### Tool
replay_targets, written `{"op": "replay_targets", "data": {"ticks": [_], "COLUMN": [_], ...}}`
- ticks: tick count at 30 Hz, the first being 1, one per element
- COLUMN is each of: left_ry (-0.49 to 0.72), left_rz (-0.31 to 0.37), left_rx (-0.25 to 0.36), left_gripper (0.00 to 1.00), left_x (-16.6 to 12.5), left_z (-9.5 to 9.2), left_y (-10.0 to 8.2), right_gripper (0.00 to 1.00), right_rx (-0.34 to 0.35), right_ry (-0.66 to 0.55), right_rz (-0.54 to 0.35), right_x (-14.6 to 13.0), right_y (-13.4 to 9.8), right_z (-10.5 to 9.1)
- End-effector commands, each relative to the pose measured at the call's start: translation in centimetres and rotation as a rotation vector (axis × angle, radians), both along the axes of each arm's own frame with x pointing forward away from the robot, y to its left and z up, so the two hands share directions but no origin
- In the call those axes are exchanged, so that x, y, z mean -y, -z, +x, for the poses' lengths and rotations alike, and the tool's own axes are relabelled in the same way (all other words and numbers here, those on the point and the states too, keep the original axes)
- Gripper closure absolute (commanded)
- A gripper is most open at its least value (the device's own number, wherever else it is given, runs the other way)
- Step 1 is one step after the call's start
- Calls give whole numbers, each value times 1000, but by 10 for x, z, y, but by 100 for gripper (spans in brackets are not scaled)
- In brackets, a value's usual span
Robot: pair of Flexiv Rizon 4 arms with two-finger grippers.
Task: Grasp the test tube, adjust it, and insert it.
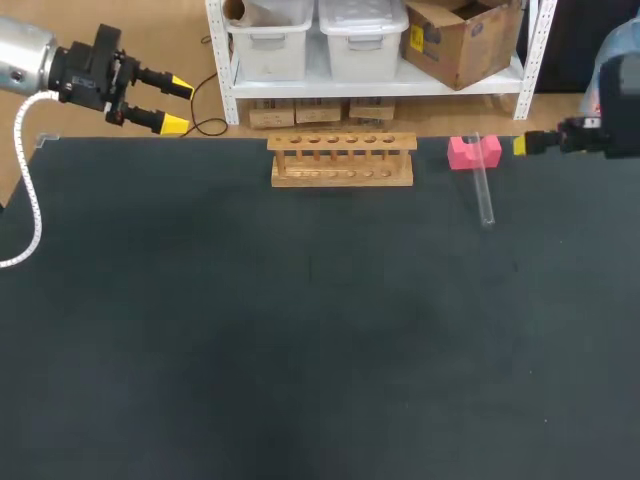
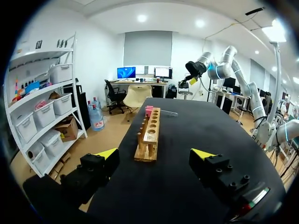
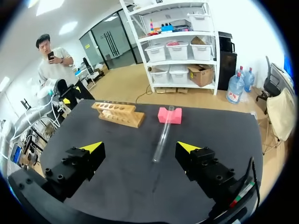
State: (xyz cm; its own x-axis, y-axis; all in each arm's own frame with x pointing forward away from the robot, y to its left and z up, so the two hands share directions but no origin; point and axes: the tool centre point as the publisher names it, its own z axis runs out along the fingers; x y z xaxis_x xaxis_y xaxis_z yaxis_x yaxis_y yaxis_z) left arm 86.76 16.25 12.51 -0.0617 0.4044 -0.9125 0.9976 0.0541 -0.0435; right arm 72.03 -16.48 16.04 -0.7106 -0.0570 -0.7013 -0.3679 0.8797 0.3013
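Left gripper: fingers wide apart, nothing between them. It was parked well off the rack's left end, beyond the table corner.

Right gripper: fingers also spread, holding nothing, well off the rack's right end.

Test tube lay right of the rack, untouched. Its far end was propped on the pink block and its near end was down on the table, so it sat tilted. The block was near the rack's right end, not touching it.

Judgement: the grasp hadn't started, and the right arm was the obvious one to take it.

How to do the grasp well:
- Straddle the tube across its axis, one finger on each side.
- Match the wrist to the tube's slope.
- Take it around mid-length, clear of the block.
- Close softly. It's glass and round, so it will roll or skid if one finger lands first.
- Leave enough of the lower end free to go into a rack hole later.
- I couldn't tell which end was open.

What each view gave:
- Head view showed only one yellow tip of the right gripper, so no gap could be read there. The right wrist view showed both tips apart, with the tube lying ahead of them, roughly on the centreline.
- Head view gave the tube's layout against the rack.
- Left wrist view showed the rack end-on with its holes running away. The block and tube were tiny past its far end.
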Motion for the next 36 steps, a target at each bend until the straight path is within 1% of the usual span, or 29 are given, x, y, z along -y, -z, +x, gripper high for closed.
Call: {"op": "replay_targets", "data": {"ticks": [1,8,10,16,19,23,26,30,36], "left_ry": [3,3,3,3,3,3,3,3,3], "left_rz": [1,1,1,1,1,1,1,1,1], "left_rx": [0,0,0,0,0,0,0,0,0], "left_gripper": [0,0,0,0,0,0,0,0,0], "left_x": [0,0,0,0,0,0,0,0,0], "left_z": [2,2,2,2,2,2,2,2,2], "left_y": [0,0,0,0,0,0,0,0,0], "right_gripper": [0,0,0,0,0,0,0,0,0], "right_rx": [28,40,40,40,40,41,47,53,52], "right_ry": [182,206,215,256,273,289,307,318,352], "right_rz": [-177,-215,-252,-330,-359,-373,-404,-420,-459], "right_x": [-18,-36,-43,-56,-61,-66,-69,-69,-56], "right_y": [-4,-2,1,4,4,6,10,17,32], "right_z": [2,12,16,26,30,36,42,52,70]}}
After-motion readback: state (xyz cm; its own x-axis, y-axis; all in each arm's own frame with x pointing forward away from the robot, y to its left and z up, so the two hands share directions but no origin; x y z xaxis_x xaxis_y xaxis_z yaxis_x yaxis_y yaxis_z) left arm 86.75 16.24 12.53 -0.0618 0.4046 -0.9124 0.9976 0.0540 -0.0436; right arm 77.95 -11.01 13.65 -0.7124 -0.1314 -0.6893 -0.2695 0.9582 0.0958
